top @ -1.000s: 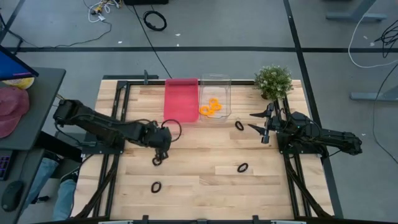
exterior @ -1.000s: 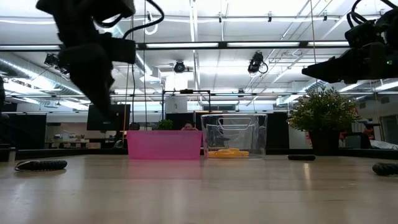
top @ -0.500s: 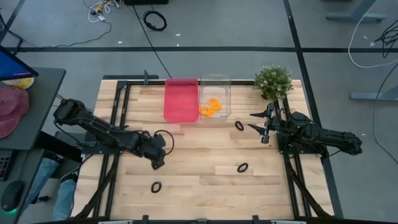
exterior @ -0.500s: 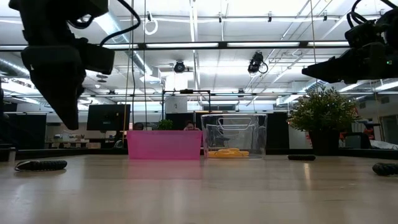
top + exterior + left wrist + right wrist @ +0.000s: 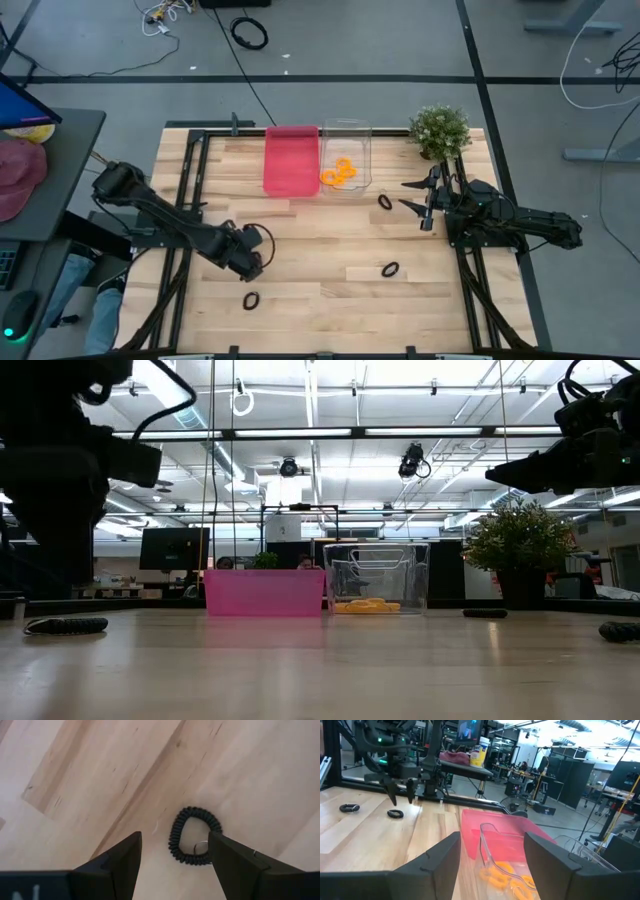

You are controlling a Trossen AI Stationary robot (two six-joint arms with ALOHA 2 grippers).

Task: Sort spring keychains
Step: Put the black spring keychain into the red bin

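We take the pink bin (image 5: 291, 158) as our landmark. Nearest us, well on the near side of the bin, one black spring keychain (image 5: 251, 299) lies flat on the bare table (image 5: 330, 310), and the left gripper (image 5: 252, 267) now hangs just above and beside it. Over the last second this gripper moves from close beneath the bin, down the table toward the near edge, and it carries nothing; in the left wrist view the black coil (image 5: 194, 836) sits between the two spread fingers (image 5: 120, 857), untouched, with a small metal ring visible inside the loop. We judge this an approach to a pick: the jaws stand wide and the descent is not yet made. Farther out, to the right of the bin and lower, a second black keychain (image 5: 390, 269) rests alone, and a third (image 5: 385, 201) lies nearer the bin's level, just beside the right gripper (image 5: 416, 196). That gripper holds its place unchanged across the second, fingers apart, empty. Next to the bin stands the clear bin (image 5: 346, 160) with orange keychains (image 5: 339, 171) already inside. We see no black coils in the pink bin, so the black sorting appears barely begun. Beyond, the potted plant (image 5: 439, 130) sits at the far right corner.
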